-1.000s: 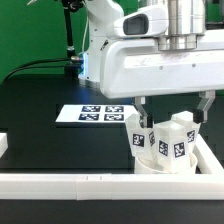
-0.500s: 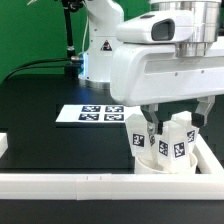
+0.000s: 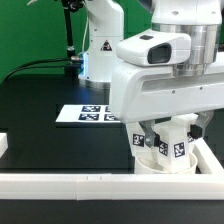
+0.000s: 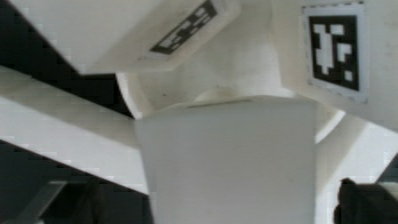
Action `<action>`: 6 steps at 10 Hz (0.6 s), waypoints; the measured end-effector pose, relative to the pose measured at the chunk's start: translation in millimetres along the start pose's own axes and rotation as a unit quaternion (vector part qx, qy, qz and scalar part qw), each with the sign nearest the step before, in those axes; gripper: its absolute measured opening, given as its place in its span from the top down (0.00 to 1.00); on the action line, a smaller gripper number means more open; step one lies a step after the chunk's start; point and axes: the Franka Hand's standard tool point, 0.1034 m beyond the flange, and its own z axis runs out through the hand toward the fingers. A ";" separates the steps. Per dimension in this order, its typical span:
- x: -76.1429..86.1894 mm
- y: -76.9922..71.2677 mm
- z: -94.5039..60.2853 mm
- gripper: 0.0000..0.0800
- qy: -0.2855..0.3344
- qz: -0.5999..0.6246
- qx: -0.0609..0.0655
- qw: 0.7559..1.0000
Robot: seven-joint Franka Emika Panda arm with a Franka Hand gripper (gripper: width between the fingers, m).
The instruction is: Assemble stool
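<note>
Showing the exterior view first: the arm's white wrist housing is filling the upper right with the grey gripper fingers showing below, spread wide around the legs. Below it, the stool is sitting on the black table at the exterior view's right, with 3 tagged legs standing upright on the seat ring. The marker board is lying flat just behind, toward the exterior view's left. A white border rail is running along the near edge.

Turning to the wrist view: a white leg is filling the frame, with 2 tagged legs close behind it. Finger contact is not visible.
</note>
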 end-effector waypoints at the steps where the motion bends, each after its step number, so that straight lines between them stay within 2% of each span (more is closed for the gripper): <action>1: 0.0 0.1 0.0 0.19 0.000 0.015 0.000 1.000; 2: -0.2 0.8 0.0 0.35 0.000 0.016 0.000 1.000; 3: -0.2 0.7 0.1 0.35 0.000 0.042 0.001 0.999; 4: -0.3 0.7 0.2 0.54 0.000 0.091 0.000 0.996; 6: -0.3 0.8 0.3 0.57 0.000 0.144 0.000 0.990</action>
